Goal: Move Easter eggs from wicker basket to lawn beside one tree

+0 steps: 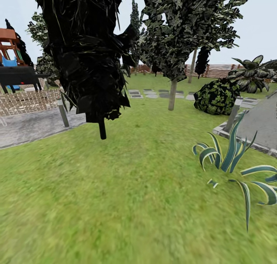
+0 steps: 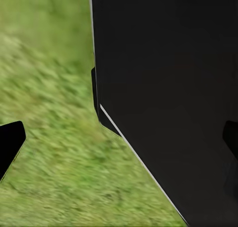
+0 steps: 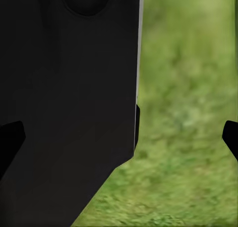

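Lawn [image 1: 127, 187] spans the head view. Black tree [image 1: 86, 52] stands close ahead-left, pale-trunk tree [image 1: 172, 94] farther back by stepping stones [image 1: 154, 93]. Striped plant [image 1: 231, 160] near right, patio [image 1: 30, 125] left. Left gripper [image 2: 121, 137] and right gripper [image 3: 121, 137] both spread wide, empty, over grass beside black robot body [image 2: 168, 88].

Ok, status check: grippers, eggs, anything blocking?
Both grippers open, empty, over lawn. On the move. Pale-trunk tree ahead across grass. Black tree near left, striped plant right.
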{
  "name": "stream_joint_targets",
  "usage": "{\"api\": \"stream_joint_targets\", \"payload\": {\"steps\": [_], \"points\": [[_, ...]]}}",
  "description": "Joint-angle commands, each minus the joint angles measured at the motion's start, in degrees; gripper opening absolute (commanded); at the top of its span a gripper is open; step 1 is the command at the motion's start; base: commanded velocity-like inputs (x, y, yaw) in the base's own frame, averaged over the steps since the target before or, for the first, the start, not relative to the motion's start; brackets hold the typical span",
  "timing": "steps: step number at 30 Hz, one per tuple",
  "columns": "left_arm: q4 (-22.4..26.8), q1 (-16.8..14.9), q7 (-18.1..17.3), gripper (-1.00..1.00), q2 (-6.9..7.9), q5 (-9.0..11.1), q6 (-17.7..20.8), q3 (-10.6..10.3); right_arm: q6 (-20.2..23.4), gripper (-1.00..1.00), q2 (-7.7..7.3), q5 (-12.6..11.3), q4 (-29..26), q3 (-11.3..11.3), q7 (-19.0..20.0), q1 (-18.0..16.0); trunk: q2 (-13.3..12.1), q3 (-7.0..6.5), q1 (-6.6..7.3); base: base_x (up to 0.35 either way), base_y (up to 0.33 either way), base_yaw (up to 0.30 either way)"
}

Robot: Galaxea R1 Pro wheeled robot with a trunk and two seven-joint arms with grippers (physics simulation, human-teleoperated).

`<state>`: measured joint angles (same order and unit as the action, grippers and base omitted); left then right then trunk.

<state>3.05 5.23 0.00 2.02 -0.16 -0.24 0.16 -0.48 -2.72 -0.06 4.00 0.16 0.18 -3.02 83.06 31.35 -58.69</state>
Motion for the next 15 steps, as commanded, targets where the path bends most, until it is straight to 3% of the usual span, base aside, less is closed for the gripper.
{"api": "stream_joint_targets", "payload": {"steps": [1,15], "points": [[0.1,0.0,0.0,1.00,0.00,0.0,0.0,0.0,-0.1,1.00,0.00,0.0,0.1,0.0,0.0,-0.1,0.0,0.04,-0.03,0.330,0.000,-0.038],[0.1,0.0,0.0,1.00,0.00,0.0,0.0,0.0,-0.1,1.00,0.00,-0.3,0.1,0.0,-0.1,-0.1,0.0,0.04,-0.03,0.330,0.000,-0.004]]}}
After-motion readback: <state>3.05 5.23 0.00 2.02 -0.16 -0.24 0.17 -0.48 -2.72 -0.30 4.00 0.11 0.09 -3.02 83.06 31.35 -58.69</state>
